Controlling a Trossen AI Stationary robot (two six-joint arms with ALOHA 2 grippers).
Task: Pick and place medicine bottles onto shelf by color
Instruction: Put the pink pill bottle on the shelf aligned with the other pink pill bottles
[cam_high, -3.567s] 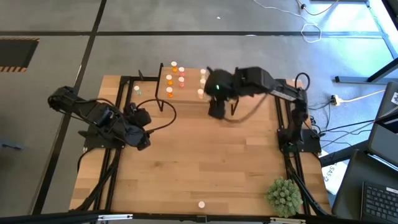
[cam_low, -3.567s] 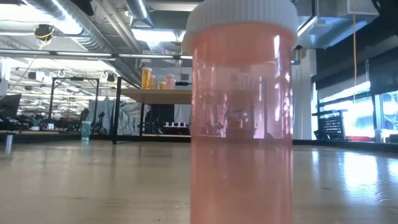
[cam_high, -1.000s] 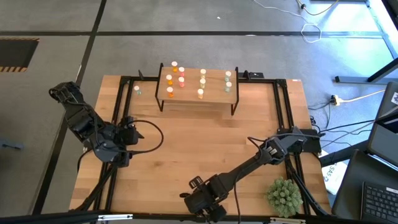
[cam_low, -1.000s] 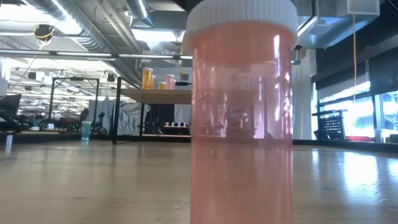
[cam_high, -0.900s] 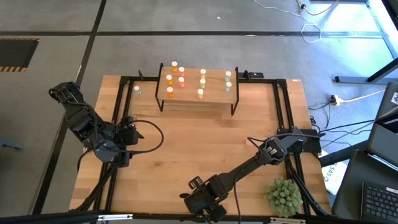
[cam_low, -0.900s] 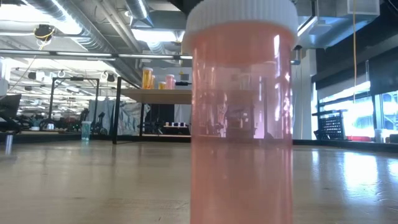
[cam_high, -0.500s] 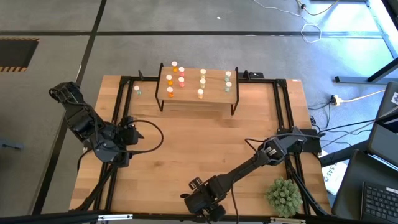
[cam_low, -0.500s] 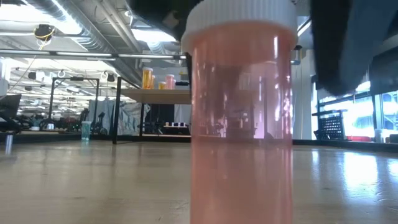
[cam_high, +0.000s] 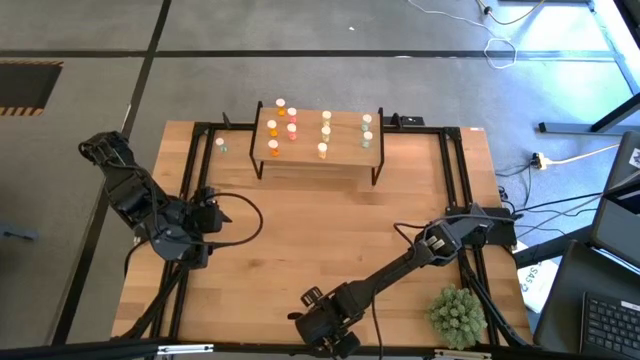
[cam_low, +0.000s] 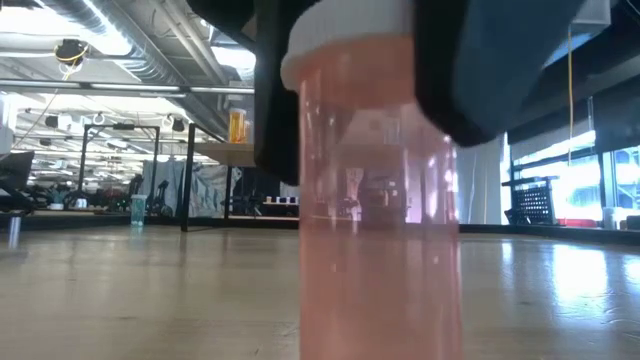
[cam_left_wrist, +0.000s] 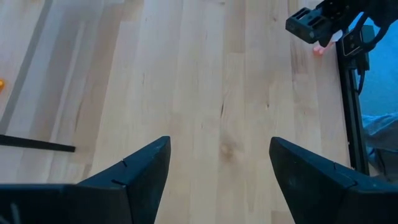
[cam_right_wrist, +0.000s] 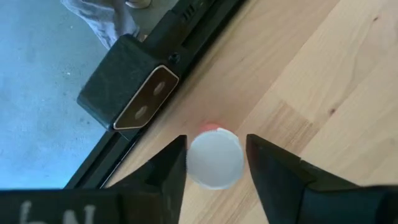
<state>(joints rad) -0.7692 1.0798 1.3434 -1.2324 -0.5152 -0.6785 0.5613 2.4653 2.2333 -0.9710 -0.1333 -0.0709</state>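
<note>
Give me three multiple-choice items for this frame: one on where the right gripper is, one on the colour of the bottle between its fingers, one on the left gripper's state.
1. Where is the right gripper?
A. over the shelf
B. at the table's near edge, beside the low camera
C. above the plant ball

2. What colour is the bottle between its fingers?
A. red-pink with a white cap
B. pale green
C. blue

3. How is the left gripper?
A. shut on a bottle
B. open, holding nothing
C. out of view

Key: 1 B, the high view shows it far from the shelf; 2 A, the low view shows it up close; 3 B, the left wrist view shows only bare wood between spread fingers.
</note>
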